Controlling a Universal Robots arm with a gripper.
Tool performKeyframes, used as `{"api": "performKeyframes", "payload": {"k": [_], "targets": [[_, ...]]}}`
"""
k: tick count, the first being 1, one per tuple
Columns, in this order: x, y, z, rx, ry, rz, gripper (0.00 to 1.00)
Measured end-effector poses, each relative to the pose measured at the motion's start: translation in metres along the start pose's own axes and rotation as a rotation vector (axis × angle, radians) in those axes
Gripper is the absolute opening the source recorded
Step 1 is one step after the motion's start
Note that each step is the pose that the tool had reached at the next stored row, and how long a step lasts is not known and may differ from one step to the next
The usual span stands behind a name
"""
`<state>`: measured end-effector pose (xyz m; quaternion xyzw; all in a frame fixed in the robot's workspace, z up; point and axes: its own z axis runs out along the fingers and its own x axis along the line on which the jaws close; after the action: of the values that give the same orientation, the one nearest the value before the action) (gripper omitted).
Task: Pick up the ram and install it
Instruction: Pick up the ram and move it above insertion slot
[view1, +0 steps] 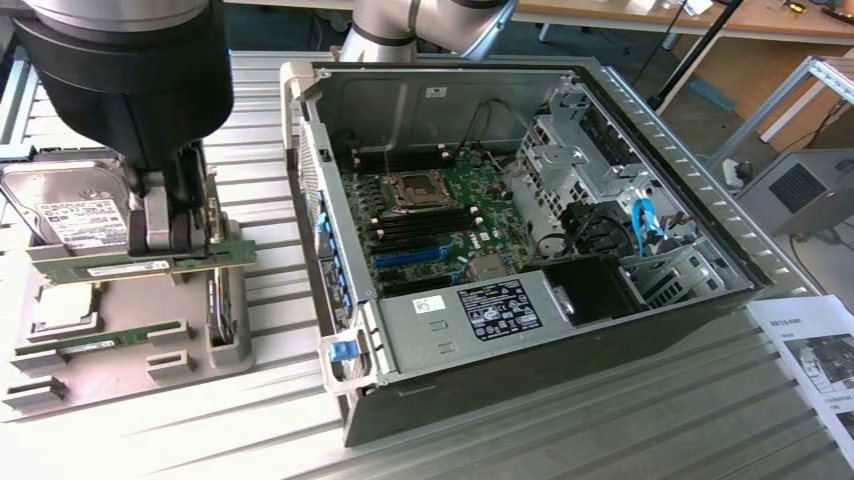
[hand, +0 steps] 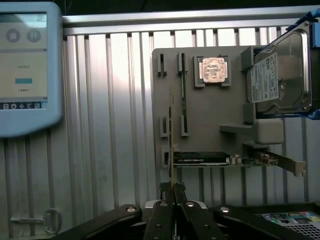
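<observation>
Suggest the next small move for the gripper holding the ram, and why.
Probably carry the ram toward the exterior view's right, to the open computer case: the gripper is shut on it, it seems clear of the grey tray, and the motherboard lies exposed.

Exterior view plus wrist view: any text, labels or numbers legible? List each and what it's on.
No text can be read.
White label on the silver boxy hard drive: too small.
Black label on the grey metal power supply: blurred.
Pale label on the long green ram stick: too small.
White printed paper sheet: too small.
Grey-framed touchscreen: blurred.
</observation>
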<state>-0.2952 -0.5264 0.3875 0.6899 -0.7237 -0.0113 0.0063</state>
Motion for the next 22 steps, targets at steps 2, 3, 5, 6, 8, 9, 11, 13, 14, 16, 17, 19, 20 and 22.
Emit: {"api": "performKeyframes", "payload": {"k": [2,3,5,6,8,9,11,13,14,16,17,19,20,22], "targets": [[0.0,-0.0036,-0.0001,0.0,0.0,0.0,0.12],[0.0,-0.0054,-0.0001,0.0,0.0,0.0,0.12],[0.0,-0.0089,-0.0001,0.0,-0.0001,0.0,0.12],[0.0,-0.0106,-0.0002,0.0,0.0,0.0,0.12],[-0.001,-0.014,-0.0003,0.0,-0.0001,0.0,0.12],[-0.001,-0.0156,-0.0003,0.0,-0.0001,0.0,0.12],[-0.001,-0.0189,-0.0004,0.0,0.0,0.0,0.12],[-0.001,-0.0233,-0.0006,-0.0001,0.0,0.0,0.12],[-0.001,-0.025,-0.0006,-0.0001,0.0,0.0,0.12],[-0.001,-0.0282,-0.0007,-0.0002,0.0001,0.0,0.12],[-0.001,-0.0298,-0.0007,-0.0001,0.0,0.0,0.12],[-0.002,-0.0332,-0.0008,-0.0001,0.0,0.0,0.12],[-0.002,-0.0351,-0.0008,-0.0001,-0.0001,0.0,0.12],[-0.002,-0.0385,-0.0009,-0.0001,-0.0001,0.0,0.12]]}}
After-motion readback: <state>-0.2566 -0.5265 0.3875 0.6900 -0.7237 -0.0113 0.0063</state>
